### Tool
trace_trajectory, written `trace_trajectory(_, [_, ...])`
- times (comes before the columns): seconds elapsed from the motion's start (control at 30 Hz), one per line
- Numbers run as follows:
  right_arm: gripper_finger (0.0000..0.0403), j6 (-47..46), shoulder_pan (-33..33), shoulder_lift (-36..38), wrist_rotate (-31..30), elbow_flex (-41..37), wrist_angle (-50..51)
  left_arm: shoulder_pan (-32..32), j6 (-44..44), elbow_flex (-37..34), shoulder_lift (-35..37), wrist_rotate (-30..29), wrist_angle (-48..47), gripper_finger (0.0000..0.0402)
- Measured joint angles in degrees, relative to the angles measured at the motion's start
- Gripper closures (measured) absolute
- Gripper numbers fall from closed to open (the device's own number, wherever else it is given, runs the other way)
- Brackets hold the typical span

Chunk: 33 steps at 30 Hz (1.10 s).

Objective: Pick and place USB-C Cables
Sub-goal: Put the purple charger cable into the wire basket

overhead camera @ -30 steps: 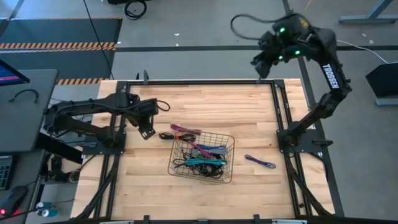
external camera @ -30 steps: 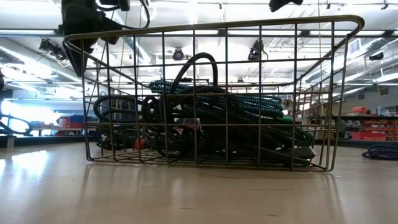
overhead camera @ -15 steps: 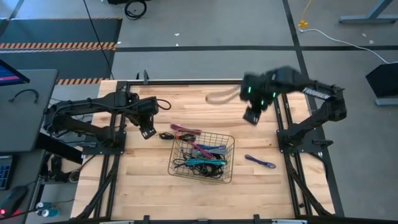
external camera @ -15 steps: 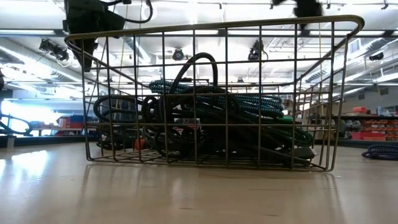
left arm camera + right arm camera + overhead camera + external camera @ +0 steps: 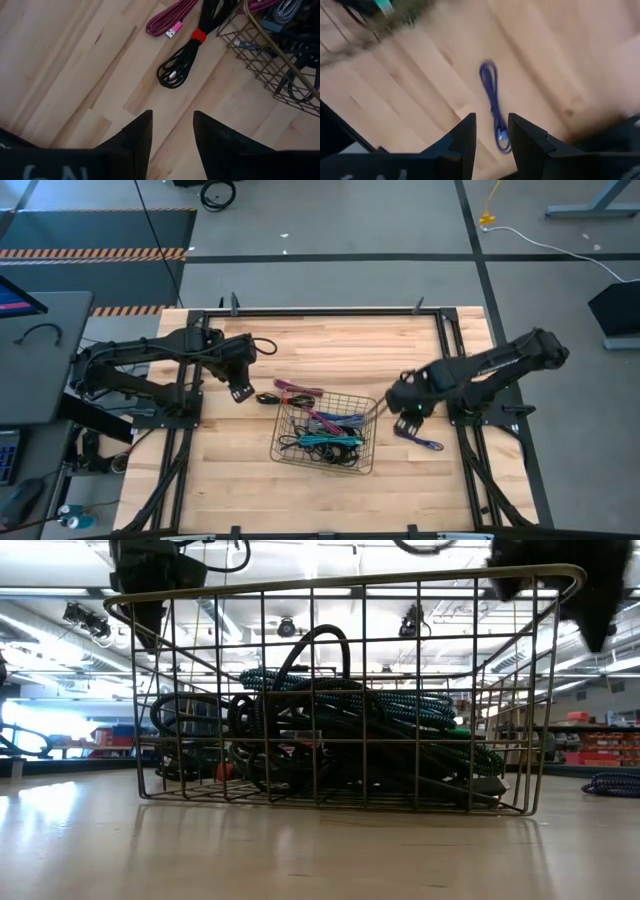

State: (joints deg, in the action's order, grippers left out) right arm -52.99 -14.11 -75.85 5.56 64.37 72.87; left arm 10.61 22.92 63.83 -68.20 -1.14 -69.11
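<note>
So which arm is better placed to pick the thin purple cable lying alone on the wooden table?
Right: the right gripper, open, hovers beside the purple cable. The left gripper is across the wire basket.

wooden table (image 5: 250,470) bears basket (image 5: 366,432), loose cables (image 5: 418,440).

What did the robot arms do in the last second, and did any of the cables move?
The right gripper swung from high beyond the table's far edge down to just above the purple cable lying right of the wire basket, fingers open, holding nothing. The left gripper barely moved, waiting near the black cable and magenta cable. The cables and basket stayed put.
</note>
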Motion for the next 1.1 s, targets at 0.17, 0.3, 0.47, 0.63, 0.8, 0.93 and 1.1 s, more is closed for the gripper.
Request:
trace_trajectory(0.17, [0.0273, -10.17, -6.94, 0.02, 2.44, -5.48, -2.05, 0.01, 0.03, 0.00, 0.00, 1.70, -0.03, 0.0253])
trace_trajectory(0.3, [0.0255, -16.83, -11.71, 0.02, 4.27, -10.15, -8.99, 0.02, 0.07, 0.00, 0.00, 2.20, -0.02, 0.0253])
trace_trajectory(0.47, [0.0226, -22.69, -15.59, 0.00, 4.62, -16.93, -17.88, 0.02, 0.44, 0.00, 0.00, 2.30, 0.06, 0.0253])
trace_trajectory(0.63, [0.0200, -24.37, -17.15, 0.00, 4.51, -23.03, -19.75, 0.02, 0.74, 0.00, 0.00, 2.51, 0.25, 0.0253])
trace_trajectory(0.8, [0.0186, -24.40, -17.88, 0.00, 4.91, -28.57, -25.25, 0.02, 1.69, 0.00, 0.00, 3.19, 0.25, 0.0253])
trace_trajectory(0.93, [0.0184, -24.42, -18.59, 0.02, 4.94, -32.20, -31.43, 0.02, 2.36, 0.00, 0.00, 4.12, 0.29, 0.0253])
trace_trajectory(1.1, [0.0185, -23.93, -19.37, 0.28, 4.74, -34.61, -32.93, 0.02, 3.48, 0.00, 0.00, 4.11, 0.37, 0.0253])
